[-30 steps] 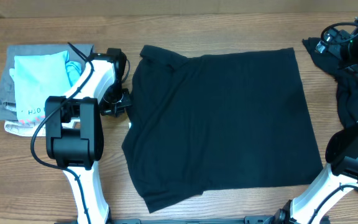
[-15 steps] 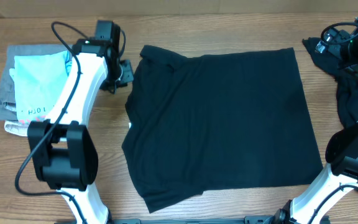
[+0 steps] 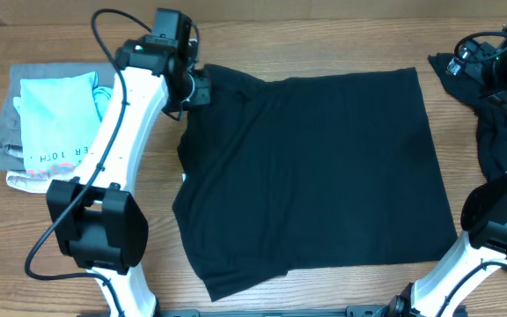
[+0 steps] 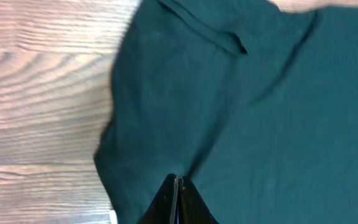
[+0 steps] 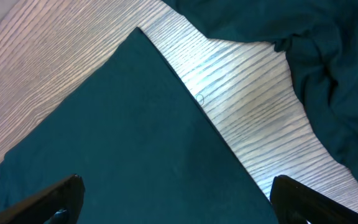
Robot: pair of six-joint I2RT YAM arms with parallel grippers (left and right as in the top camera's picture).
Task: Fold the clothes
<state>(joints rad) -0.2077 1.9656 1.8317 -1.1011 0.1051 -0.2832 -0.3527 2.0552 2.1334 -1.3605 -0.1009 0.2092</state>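
Observation:
A large black T-shirt lies spread flat on the wooden table. My left gripper hovers over its far left corner, near the sleeve. In the left wrist view the left gripper is shut, and no cloth shows between its fingers. A second black garment lies crumpled at the right edge. My right gripper is wide open above the T-shirt's far right corner, beside that crumpled garment. Nothing is between its fingers.
A stack of folded garments sits at the far left: a light-blue shirt with dark lettering on grey and beige pieces. The bases of both arms stand at the table's near edge.
My left arm has swung away from the T-shirt's left edge toward its far left corner, staying shut. The right arm and both garments have not moved.

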